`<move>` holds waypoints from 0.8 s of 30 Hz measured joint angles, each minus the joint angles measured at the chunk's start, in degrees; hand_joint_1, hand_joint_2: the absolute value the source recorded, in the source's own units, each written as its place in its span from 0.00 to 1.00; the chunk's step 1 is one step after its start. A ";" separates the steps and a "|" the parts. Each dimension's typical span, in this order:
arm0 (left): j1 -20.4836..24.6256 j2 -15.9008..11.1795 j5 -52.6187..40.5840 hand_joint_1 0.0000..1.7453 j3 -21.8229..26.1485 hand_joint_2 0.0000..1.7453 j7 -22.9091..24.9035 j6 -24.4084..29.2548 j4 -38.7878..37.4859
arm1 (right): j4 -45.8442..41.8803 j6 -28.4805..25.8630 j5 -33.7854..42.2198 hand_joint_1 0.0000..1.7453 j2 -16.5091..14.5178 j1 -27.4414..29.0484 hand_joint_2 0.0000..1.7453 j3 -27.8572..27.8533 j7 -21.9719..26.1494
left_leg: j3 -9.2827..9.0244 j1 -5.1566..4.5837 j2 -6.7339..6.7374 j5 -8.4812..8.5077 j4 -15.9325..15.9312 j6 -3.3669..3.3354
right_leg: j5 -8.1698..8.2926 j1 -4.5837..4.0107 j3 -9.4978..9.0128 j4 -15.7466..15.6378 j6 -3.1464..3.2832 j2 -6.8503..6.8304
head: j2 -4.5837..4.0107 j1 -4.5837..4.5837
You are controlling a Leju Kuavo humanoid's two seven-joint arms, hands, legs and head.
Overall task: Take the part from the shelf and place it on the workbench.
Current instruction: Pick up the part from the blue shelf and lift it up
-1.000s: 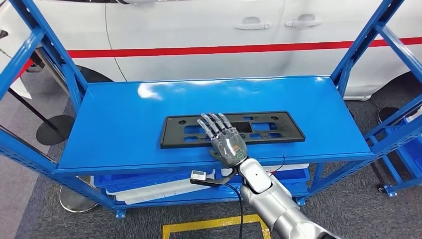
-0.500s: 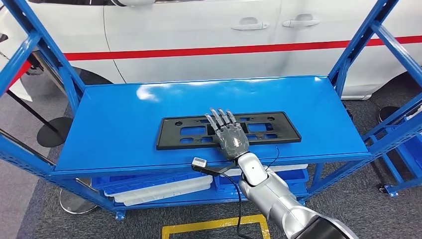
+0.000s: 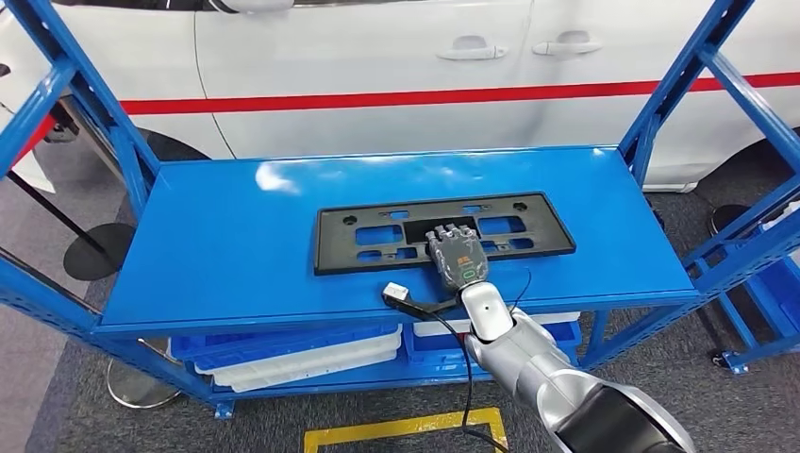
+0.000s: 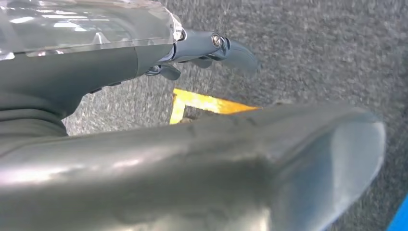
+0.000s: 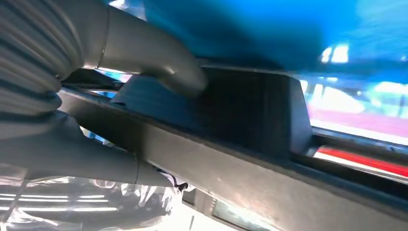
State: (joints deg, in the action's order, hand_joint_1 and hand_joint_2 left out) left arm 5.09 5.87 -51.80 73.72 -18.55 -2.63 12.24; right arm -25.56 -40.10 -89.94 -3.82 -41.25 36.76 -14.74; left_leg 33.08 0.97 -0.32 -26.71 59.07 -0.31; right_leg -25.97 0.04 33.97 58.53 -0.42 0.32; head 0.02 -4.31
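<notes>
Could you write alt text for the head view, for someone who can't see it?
The robot's right hand rests on a flat black part lying on a blue shelf. A white car with a red stripe stands behind.

R hand [image 3: 457,256] – fingers curled, gripping.
</notes>
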 joint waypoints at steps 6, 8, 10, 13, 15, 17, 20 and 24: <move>0.07 -0.09 0.19 0.00 0.07 0.00 -0.98 -0.38 0.00 | 0.51 -0.13 0.24 1.00 0.02 0.03 1.00 -0.03 2.41 | 0.00 0.21 0.11 0.42 -0.42 -1.26 | -7.09 0.65 6.55 14.09 -1.65 -0.09 | 0.00 0.00; 0.04 -0.10 0.17 0.00 0.07 0.00 -1.40 -0.53 0.00 | 0.67 -0.13 0.39 1.00 0.02 0.00 1.00 -0.05 2.81 | -0.11 0.21 0.02 0.34 -0.41 -1.26 | -5.99 0.83 7.18 15.00 -1.76 -0.12 | 0.00 0.00; 0.02 -0.09 -0.03 0.00 0.06 0.00 -2.54 -0.66 0.00 | 0.72 -0.14 0.67 1.00 0.02 -0.13 1.00 -0.21 3.39 | -0.42 0.23 -0.11 0.17 -0.42 -1.11 | -1.86 0.84 4.07 8.16 -1.41 -0.15 | 0.00 0.00; 0.00 -0.08 -0.42 0.00 0.03 0.00 -5.41 -0.63 0.00 | 0.04 -0.14 1.82 1.00 0.01 -0.01 1.00 -1.20 6.02 | -0.46 0.08 -0.22 -0.02 -0.46 -0.40 | 0.55 0.27 0.42 0.28 -0.52 -0.12 | 0.00 0.00; -0.01 -0.09 -0.62 0.00 0.02 0.00 -6.20 -0.48 0.00 | -1.67 -0.14 4.61 1.00 -0.02 0.59 1.00 -2.55 10.69 | -0.55 0.11 -0.24 0.08 -0.80 0.34 | 0.40 0.04 0.25 -0.34 0.03 -0.07 | 0.00 -0.01; -0.09 -0.23 -0.88 0.00 0.01 0.00 -6.17 -0.26 0.00 | -4.59 -0.18 10.94 1.00 -0.21 1.54 1.00 -4.90 19.42 | -0.56 0.19 -0.11 -0.74 -0.13 0.93 | 0.76 0.18 -0.37 -1.32 0.87 -0.14 | 0.00 -0.01; -0.14 -0.51 -1.26 0.00 -0.05 0.00 -5.96 -0.34 0.00 | -9.91 0.34 26.79 1.00 -1.15 2.81 1.00 -9.17 36.27 | 3.19 0.25 0.01 -5.65 8.81 1.15 | 1.06 0.18 -1.04 -2.20 1.88 -0.05 | 0.00 -0.02; -0.11 -0.82 -1.87 0.00 -0.19 0.00 -5.66 -0.99 0.00 | -19.55 3.74 48.34 1.00 -1.30 6.07 1.00 -11.67 49.78 | 4.92 0.38 0.05 -5.39 12.45 1.53 | 0.79 0.03 -1.20 -1.79 1.84 0.05 | 0.00 -0.02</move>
State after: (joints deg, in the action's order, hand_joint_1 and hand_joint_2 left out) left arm 4.98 5.05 -53.67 73.53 -24.20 -3.62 12.24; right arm -45.11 -36.35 -41.60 -5.12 -35.18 25.09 35.05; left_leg 37.99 1.35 -0.27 -32.10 71.52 1.22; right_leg -25.19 0.07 32.77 56.74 1.42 0.37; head 0.02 -4.33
